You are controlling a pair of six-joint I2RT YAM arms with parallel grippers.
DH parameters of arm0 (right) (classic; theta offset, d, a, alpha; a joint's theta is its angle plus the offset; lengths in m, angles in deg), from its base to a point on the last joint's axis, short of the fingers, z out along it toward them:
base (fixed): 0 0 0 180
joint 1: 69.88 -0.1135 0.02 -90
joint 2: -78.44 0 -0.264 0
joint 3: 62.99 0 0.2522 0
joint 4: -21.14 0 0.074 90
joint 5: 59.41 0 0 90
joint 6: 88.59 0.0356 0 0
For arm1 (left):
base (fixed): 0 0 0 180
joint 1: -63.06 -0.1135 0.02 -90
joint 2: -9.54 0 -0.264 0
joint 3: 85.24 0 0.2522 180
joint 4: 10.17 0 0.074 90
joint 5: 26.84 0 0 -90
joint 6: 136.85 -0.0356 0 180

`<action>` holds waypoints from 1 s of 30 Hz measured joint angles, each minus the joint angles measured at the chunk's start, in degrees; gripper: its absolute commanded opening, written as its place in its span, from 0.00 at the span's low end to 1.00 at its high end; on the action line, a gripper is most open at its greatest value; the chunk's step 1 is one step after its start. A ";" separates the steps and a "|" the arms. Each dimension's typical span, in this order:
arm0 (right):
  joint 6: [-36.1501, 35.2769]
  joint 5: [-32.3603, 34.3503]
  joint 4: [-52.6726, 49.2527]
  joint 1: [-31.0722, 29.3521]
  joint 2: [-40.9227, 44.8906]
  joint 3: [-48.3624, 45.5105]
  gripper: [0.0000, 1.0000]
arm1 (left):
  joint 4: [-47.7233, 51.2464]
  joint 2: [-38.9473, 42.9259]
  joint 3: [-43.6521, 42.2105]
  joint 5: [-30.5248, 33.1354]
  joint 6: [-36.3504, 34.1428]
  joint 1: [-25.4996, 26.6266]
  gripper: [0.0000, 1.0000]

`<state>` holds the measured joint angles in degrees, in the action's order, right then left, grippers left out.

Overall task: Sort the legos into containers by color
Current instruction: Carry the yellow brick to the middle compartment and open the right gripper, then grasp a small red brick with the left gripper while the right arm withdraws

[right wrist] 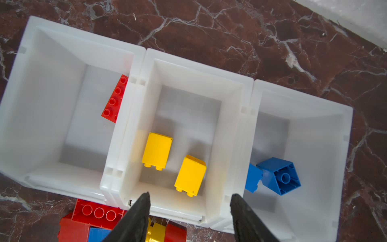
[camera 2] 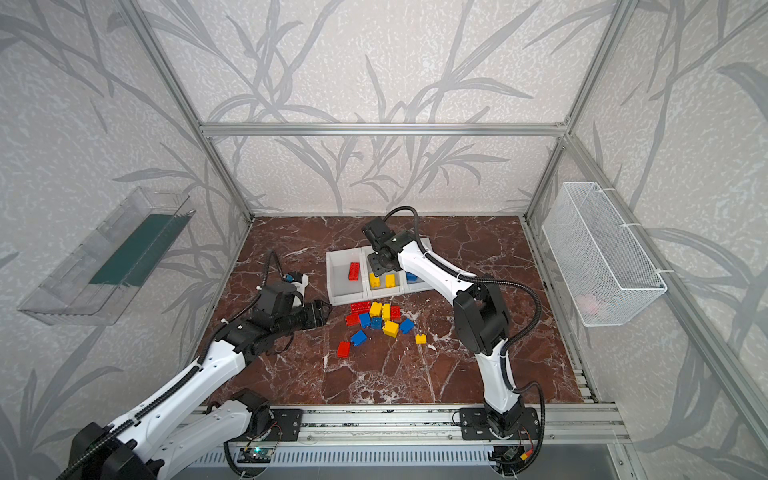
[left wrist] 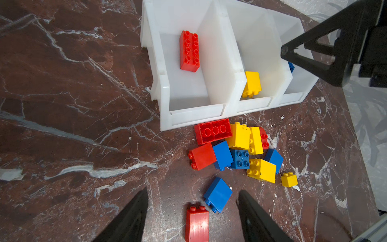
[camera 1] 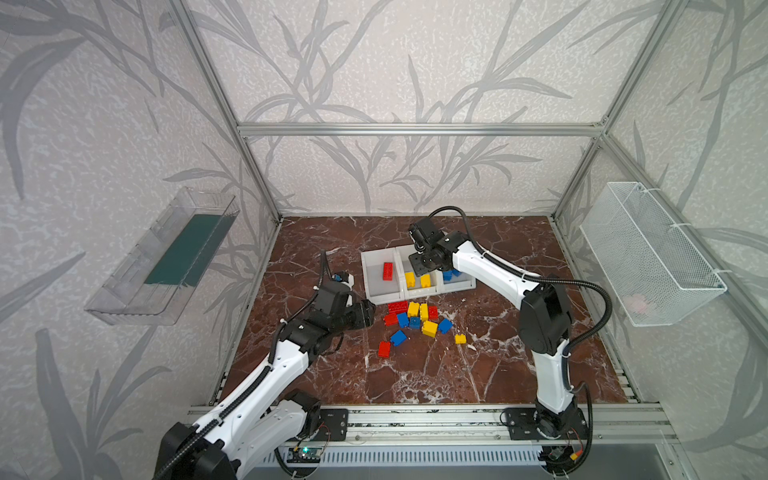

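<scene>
The right gripper [right wrist: 189,194] is hanging released over the low front of the middle bin [right wrist: 196,69], its black fingers [right wrist: 138,218] spread and gripping no brick. Its wrist view is showing two yellow bricks [right wrist: 157,149] lying on their sides on that bin's floor, while the left wrist view is catching only one of them [left wrist: 252,83] past the dividing wall. Beside them, two blue bricks [right wrist: 278,176] are resting in the right-hand bin [right wrist: 303,100]; the left wrist view is giving just a sliver of blue there. The long red brick [left wrist: 189,51] is lying studs-up in the left-hand bin [left wrist: 155,62], plain in the left wrist view but half hidden by the wall in the right one. The left gripper [left wrist: 192,190] is hovering low over the marble table [left wrist: 73,104], likewise open and holding nothing, with a red brick [left wrist: 196,224] lying on the table between its fingers and a blue brick [left wrist: 217,193] just beside it. The remaining legos [camera 1: 415,320] are sitting in a loose pile on the table just in front of the containers [camera 1: 376,297]. Only the top views are taking in the clear tray [camera 1: 166,257] and wire basket [camera 1: 648,253] hanging on the side walls.
</scene>
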<state>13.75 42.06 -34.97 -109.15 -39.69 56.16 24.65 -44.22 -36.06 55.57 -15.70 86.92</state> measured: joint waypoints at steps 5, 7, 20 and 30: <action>0.02 -0.07 -0.42 0.00 0.09 0.00 0.63 | -0.11 -0.09 -0.85 -0.72 -0.07 0.17 0.70; 0.02 -0.20 -0.35 0.00 0.42 -0.24 0.63 | -0.07 -0.20 -0.85 -1.05 -0.17 0.72 0.70; 2.97 -2.73 1.51 0.00 17.42 -15.06 0.64 | 3.15 -4.09 -0.83 3.04 -1.55 13.64 0.70; 9.53 -0.55 3.65 -0.28 36.70 -34.34 0.64 | 5.42 -13.66 0.24 3.06 -2.25 17.33 0.68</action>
<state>23.28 41.51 -31.32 -109.43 -2.99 21.82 30.07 -57.88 -35.82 58.63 -17.95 104.25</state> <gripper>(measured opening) 0.639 0.692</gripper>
